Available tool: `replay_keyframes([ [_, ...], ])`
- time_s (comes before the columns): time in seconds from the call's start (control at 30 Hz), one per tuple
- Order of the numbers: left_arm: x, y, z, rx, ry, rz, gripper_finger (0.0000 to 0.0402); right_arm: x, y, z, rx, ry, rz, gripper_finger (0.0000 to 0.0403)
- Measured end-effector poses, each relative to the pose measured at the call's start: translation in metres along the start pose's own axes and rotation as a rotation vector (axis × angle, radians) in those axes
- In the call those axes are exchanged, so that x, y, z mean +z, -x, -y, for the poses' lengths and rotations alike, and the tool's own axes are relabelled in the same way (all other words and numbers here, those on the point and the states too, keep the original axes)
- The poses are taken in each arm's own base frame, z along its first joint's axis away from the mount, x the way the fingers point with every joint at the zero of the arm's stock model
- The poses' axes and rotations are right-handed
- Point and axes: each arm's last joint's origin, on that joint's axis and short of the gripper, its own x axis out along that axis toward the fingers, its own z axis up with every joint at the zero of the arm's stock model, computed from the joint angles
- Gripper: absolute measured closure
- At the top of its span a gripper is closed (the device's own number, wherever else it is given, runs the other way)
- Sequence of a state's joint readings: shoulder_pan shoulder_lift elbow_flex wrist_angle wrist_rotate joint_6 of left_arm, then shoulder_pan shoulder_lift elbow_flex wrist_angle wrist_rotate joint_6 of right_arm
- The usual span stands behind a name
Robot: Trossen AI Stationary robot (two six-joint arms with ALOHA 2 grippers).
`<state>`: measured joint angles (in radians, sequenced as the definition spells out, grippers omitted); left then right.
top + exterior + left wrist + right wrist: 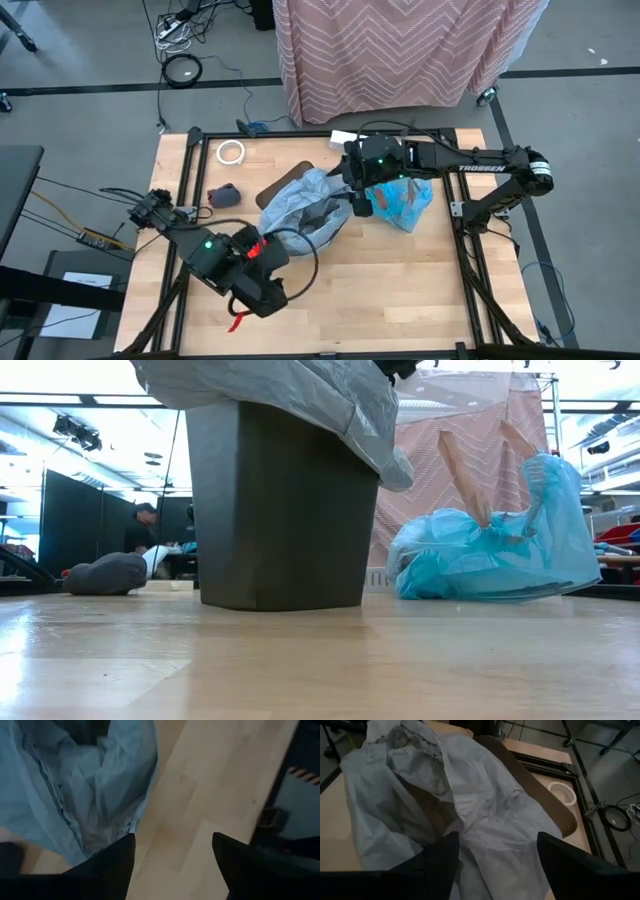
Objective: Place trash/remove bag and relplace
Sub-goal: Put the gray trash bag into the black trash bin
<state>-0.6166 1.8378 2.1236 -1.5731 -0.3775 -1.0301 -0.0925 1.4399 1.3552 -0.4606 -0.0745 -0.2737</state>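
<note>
A dark bin [283, 186] [275, 510] stands upright mid-table with a pale grey-blue bag [300, 205] [300, 395] [470, 815] draped loosely over its mouth. A filled turquoise bag [405, 203] [500, 545] rests on the table right of the bin, and brown scraps show through it. My right gripper [357, 200] [495, 850] is open, over the bin's right side above the draped bag. My left gripper [280, 248] [172, 845] is open, high at the bin's near side, by the bag's hanging edge [107, 837]. My left gripper has one finger [117, 857] right beside the bag's hanging edge; whether it touches the plastic, I cannot tell. My right gripper has its fingers [437, 857] spread above the draped plastic, pointing down at a slant; whether they touch it, I cannot tell.
A white tape ring [232, 152] [563, 793] lies near the far left corner. A small dark grey-blue lump [223, 195] [105, 573] sits left of the bin. Bare wood [400, 290] lies along the near side. Black frame rails [465, 260] edge the table.
</note>
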Motion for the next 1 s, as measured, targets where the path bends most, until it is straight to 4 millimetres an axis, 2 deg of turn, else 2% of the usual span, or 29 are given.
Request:
replay_keyframes([
  [0.23,0.018,0.019,-0.015,-0.039,-0.051,0.07,0.0166,-0.001,0.0,0.0,-0.002,0.005,-0.005,0.0151],
  [0.5,0.025,0.03,-0.043,0.008,-0.12,0.134,0.0214,0.0,0.0,0.001,-0.005,0.018,0.0,0.0153],
  [0.6,0.024,0.026,-0.05,0.072,-0.121,0.163,0.023,0.0,0.0,0.001,-0.006,0.017,-0.001,0.0153],
  [0.73,0.018,0.005,-0.049,0.126,-0.136,0.099,0.0243,0.0,0.0,0.002,-0.008,0.017,-0.001,0.0151],
  [0.87,0.012,-0.012,-0.049,0.177,-0.145,0.053,0.0245,-0.001,0.0,0.004,-0.013,0.026,-0.004,0.0153],
  [1.0,0.014,-0.019,-0.052,0.209,-0.108,0.061,0.0245,-0.002,0.0,0.006,-0.019,0.023,-0.008,0.0152],
])
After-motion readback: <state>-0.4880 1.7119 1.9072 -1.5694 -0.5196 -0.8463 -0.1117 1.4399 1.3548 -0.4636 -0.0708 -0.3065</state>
